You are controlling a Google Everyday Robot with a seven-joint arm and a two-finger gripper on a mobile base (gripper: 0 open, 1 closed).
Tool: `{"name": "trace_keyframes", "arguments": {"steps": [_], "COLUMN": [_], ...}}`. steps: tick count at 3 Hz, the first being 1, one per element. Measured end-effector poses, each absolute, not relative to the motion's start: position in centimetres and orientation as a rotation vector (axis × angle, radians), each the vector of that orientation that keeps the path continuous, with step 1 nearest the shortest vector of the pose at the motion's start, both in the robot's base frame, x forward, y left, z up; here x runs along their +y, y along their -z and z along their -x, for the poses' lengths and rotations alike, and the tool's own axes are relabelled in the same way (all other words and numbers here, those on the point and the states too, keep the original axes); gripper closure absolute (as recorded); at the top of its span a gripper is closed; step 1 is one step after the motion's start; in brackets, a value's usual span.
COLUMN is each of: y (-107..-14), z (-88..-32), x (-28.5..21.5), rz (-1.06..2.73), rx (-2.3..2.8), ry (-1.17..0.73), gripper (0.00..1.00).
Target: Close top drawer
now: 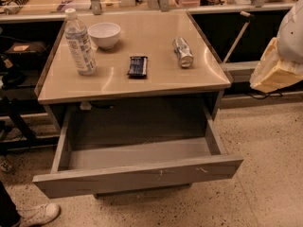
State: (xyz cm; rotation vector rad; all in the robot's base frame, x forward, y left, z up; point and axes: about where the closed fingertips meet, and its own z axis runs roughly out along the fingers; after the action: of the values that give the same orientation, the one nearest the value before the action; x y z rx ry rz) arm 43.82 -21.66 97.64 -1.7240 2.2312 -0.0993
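Grey top drawer [142,175] hangs open below the table's [142,87] front edge, scuffs right of centre. On top: dark packet [138,65], can [182,52], bottle [79,44] near left edge, bowl [104,34]. Your gripper's in frame, but whether it's open or shut can't be told; arm [279,63] at right.
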Motion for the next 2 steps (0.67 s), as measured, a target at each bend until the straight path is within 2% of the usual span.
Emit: {"name": "trace_keyframes", "arguments": {"steps": [2], "y": [-94.2], "z": [-44.3], "x": [-22.0], "rz": [1.680], "rx": [2.286], "ry": [0.094], "gripper": [1.00]}}
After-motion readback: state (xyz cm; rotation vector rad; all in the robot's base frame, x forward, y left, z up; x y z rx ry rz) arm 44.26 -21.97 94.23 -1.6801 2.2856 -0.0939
